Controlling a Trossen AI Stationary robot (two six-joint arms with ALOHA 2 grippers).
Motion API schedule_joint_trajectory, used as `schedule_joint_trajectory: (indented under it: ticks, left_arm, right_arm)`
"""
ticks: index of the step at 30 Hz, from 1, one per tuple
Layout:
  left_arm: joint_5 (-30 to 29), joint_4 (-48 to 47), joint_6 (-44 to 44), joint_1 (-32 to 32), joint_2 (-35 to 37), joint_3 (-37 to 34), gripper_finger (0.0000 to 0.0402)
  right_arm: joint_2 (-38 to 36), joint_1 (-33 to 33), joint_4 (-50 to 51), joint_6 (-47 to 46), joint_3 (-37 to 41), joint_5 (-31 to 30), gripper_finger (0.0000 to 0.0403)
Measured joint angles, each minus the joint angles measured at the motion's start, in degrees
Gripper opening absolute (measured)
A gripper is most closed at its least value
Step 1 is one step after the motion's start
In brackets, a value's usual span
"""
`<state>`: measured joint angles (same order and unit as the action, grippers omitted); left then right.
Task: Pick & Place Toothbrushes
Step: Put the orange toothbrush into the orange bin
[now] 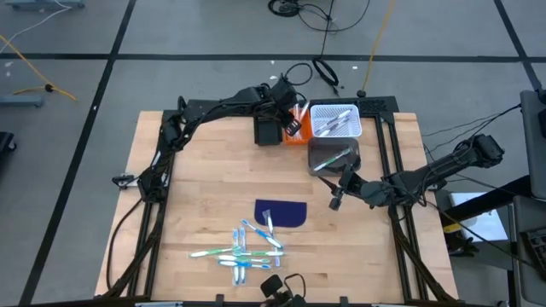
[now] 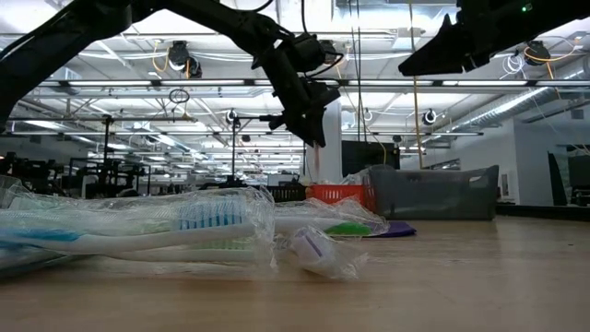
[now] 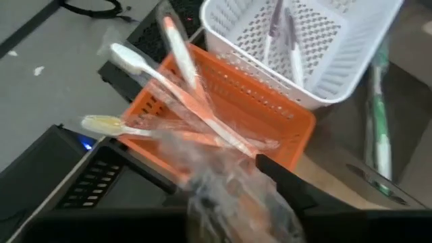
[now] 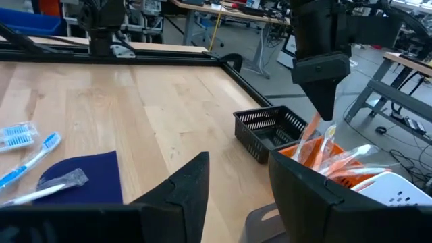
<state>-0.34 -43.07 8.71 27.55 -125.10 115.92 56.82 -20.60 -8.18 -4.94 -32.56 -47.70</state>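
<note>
2 arms: left gripper (image 1: 294,124) over orange bin (image 1: 296,136) (jaws unclear); right gripper (image 1: 336,201) jaws parted.

Grey tiled floor (image 1: 68,34), ceiling trusses (image 2: 138,88) overhead.

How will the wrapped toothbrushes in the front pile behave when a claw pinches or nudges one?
The toothbrushes sit in loose, crinkled clear wrap, so a pinch may catch film first and slip. Each looks thin and light; a nudge would probably slide it, not roll it. They lie crossed and overlapping, so lifting one may drag its neighbours.
</note>
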Motion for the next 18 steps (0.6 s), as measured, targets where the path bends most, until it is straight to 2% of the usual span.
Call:
schedule_joint_trajectory:
  ticks: [6,10,18]
  left_arm:
    - [-0.65,2.75,0.00,0.01,0.00,-0.03,0.0160]
    - [-0.65,7.27,0.01,-0.17,-0.01,-0.04,0.0193]
    - [-1.44,11.87,-1.09,-0.24,-0.02,-0.04,0.0209]
  right_arm:
    - [0.00,0.00,0.99,-0.43,0.00,0.02,0.0144]
    - [0.00,0.00,1.03,-0.63,0.00,0.02,0.0144]
    - [0.01,0.00,2.94,-1.90,0.00,-0.04,0.0144]
